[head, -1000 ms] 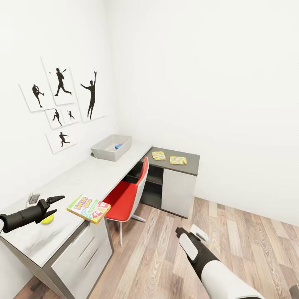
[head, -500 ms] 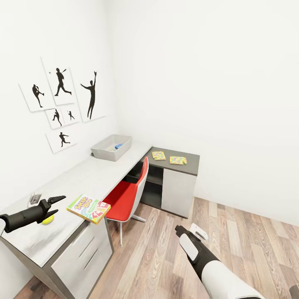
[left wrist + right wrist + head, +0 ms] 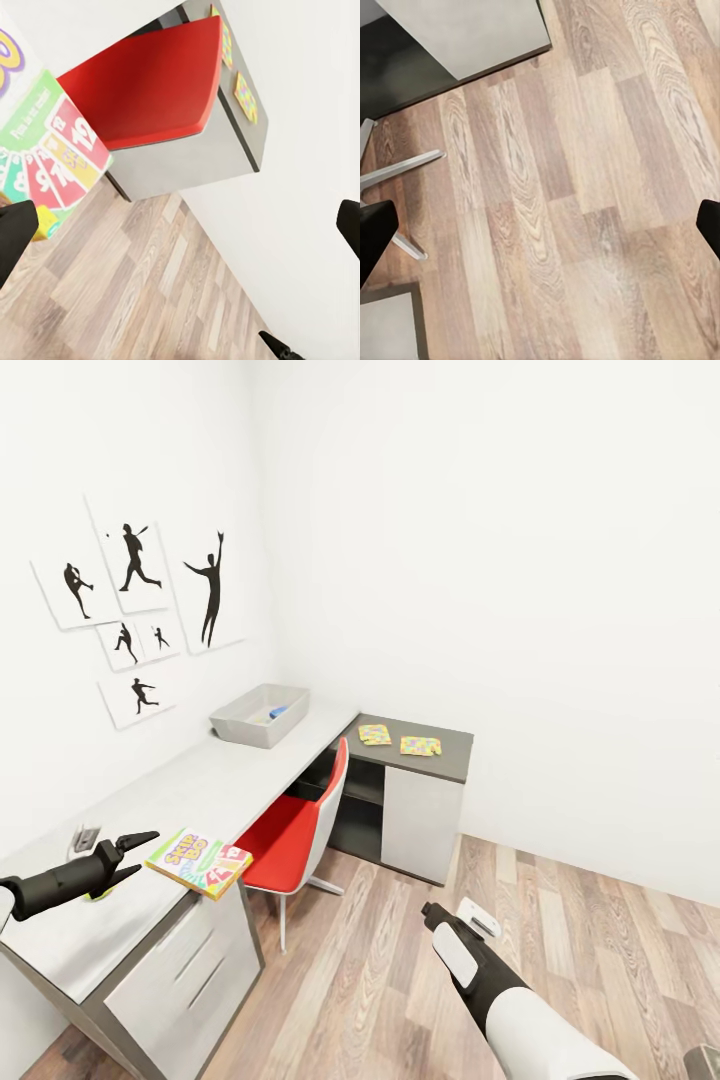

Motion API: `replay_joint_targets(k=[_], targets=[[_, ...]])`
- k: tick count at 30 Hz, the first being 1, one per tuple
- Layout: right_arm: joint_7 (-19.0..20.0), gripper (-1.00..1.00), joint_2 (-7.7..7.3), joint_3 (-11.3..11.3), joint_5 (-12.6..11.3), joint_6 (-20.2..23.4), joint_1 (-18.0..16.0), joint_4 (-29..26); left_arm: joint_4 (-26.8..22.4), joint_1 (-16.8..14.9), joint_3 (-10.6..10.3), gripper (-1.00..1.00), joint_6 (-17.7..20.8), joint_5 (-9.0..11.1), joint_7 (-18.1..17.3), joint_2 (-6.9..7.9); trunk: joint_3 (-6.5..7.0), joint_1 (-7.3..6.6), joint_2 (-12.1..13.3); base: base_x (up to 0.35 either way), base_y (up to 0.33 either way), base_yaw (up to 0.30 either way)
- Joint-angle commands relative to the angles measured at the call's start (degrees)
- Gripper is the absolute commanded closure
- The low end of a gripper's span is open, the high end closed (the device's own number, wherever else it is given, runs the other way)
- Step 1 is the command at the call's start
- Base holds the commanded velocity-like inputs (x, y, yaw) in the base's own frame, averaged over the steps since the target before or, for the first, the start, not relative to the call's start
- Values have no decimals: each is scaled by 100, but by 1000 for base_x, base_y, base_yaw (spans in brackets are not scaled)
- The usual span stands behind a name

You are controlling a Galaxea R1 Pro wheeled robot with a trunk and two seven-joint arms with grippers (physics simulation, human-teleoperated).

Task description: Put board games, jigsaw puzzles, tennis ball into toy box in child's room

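Room: white walls, a wood-plank floor [image 3: 400, 960], and a group of black sports silhouette pictures [image 3: 135, 605] on the left wall.
Table: a long light grey table [image 3: 190, 790] stands along the left wall, with drawers under its near end; a lower dark-topped cabinet [image 3: 415, 780] joins it at the corner.
Chair: a red chair [image 3: 295, 830] is pushed in between the drawers and the cabinet.
Toy box: the grey toy box [image 3: 258, 715] sits at the far end of the table, close to the wall; a small blue thing lies inside it.
Board game: the green Skip-Bo board game [image 3: 198, 862] lies flat at the table's front edge, near the left gripper, one corner over the edge.
Jigsaw puzzles: two jigsaw puzzles [image 3: 398, 740] lie side by side on the dark cabinet top, apart from each other.
Tennis ball: the tennis ball [image 3: 100, 893] is on the table, mostly hidden behind the left gripper.
Left gripper: the left gripper [image 3: 135, 855] hovers over the table with its jaws apart, holding nothing.
Right gripper: the right gripper [image 3: 540, 225] hangs over the floor, jaws wide apart and empty.
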Motion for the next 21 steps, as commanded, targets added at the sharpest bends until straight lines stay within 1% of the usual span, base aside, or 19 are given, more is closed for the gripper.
replay_joint_targets(k=[1, 7, 10, 12, 13, 16, 17, 21], targets=[[-35, -100, -2, 17, -18, 23, -3, -10, 0, -3, 14, -100, 25, -9, -31, -4, -11, 2, -10, 0, -14, 0], [-29, -100, -6, 21, -18, 37, -3, -14, 44, 2, 18, -100, 25, 33, -41, -31, -11, 2, -10, 0, -6, 0], [-27, -100, -6, 24, -18, 43, -3, -15, 152, 3, 27, -100, 25, 45, -45, -105, -11, 2, -10, 0, -2, 0], [-26, -100, -6, 26, -18, 51, -3, -16, 268, 3, 37, -100, 24, 49, -42, -253, -11, 2, -10, 0, 0, 0], [-26, -100, -7, 26, -18, 53, -3, -16, 287, 3, 42, -100, 24, 50, -43, -297, -11, 2, -10, 0, 0, 0], [-20, -100, -5, 26, -21, 57, -3, -17, 347, 4, 61, -100, 32, 48, -28, -508, -11, 2, -10, 0, 0, 0], [-19, -100, -3, 26, -20, 58, -3, -17, 356, 4, 63, -100, 36, 49, -24, -532, -11, 2, -10, 0, 0, 0], [-17, -100, 1, 36, -19, 60, -3, -17, 380, 4, 68, -100, 55, 56, -17, -705, -11, 2, -10, 0, 0, 0]])
